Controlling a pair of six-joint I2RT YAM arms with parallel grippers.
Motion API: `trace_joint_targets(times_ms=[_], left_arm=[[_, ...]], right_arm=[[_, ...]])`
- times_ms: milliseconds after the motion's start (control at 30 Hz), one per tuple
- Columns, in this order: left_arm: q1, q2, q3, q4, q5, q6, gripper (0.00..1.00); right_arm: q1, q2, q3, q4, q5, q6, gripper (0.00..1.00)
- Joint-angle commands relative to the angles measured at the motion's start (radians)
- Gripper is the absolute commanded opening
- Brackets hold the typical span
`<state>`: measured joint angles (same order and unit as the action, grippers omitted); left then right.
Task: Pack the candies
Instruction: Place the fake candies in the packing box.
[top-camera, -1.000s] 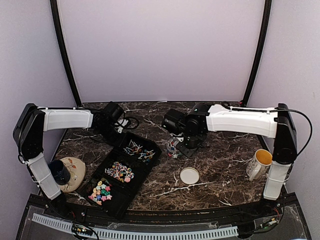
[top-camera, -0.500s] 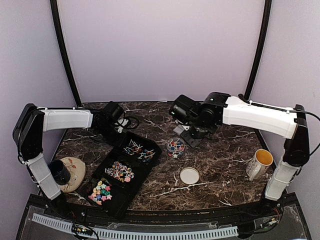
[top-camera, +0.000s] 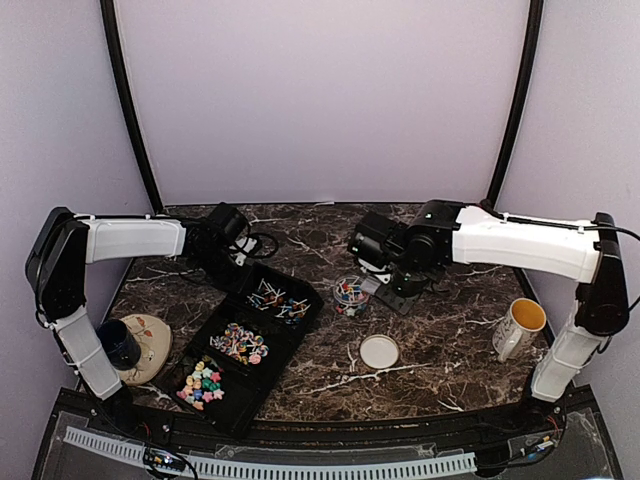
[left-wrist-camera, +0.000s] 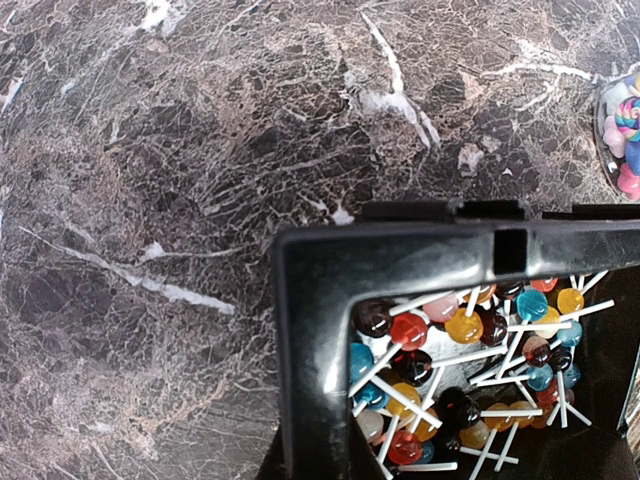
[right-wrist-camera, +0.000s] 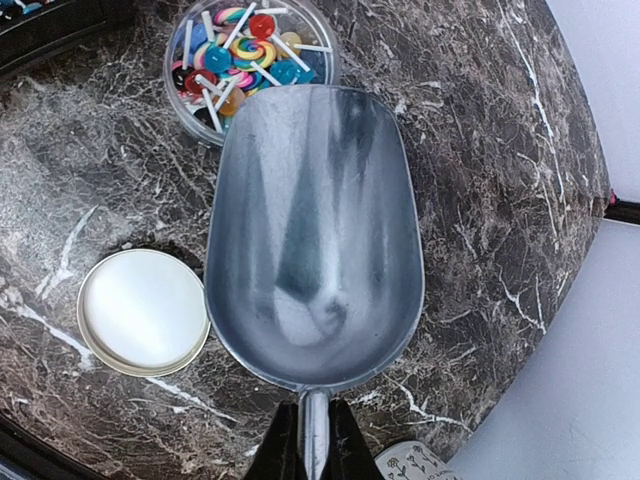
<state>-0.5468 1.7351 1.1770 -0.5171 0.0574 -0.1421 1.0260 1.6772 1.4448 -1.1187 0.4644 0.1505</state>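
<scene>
A black tray (top-camera: 300, 322) holds the candies in three compartments: stick lollipops (top-camera: 276, 297) at the far end, round swirl ones (top-camera: 240, 343) in the middle, pastel star pieces (top-camera: 200, 383) nearest. My left gripper (top-camera: 238, 268) is at the tray's far corner, its jaws closed over the rim (left-wrist-camera: 310, 330) beside the lollipops (left-wrist-camera: 460, 370). My right gripper (right-wrist-camera: 314, 445) is shut on the handle of an empty metal scoop (right-wrist-camera: 315, 230), held just right of a small clear jar (right-wrist-camera: 250, 60) of lollipops, which also shows in the top view (top-camera: 349, 293).
A white round lid (top-camera: 379, 351) lies on the marble in front of the jar, left of the scoop in the right wrist view (right-wrist-camera: 140, 310). A mug (top-camera: 520, 325) stands at the right edge. A dark cup on a floral saucer (top-camera: 150, 345) sits at the left.
The right arm has lifted the scoop off the jar and swung back and right. The jar now shows with candies inside. The left arm has not moved.
</scene>
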Motion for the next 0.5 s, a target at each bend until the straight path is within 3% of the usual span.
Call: trace_joint_targets(times_ms=[0, 467], left_arm=[[0.005, -0.055, -0.002, 0.029, -0.006, -0.004, 0.00], [0.004, -0.063, -0.003, 0.028, -0.003, -0.004, 0.00]], right_arm=[[0.022, -0.016, -0.001, -0.017, -0.006, -0.026, 0.00], [0.037, 0.087, 0.039, 0.021, -0.011, -0.065, 0.00]])
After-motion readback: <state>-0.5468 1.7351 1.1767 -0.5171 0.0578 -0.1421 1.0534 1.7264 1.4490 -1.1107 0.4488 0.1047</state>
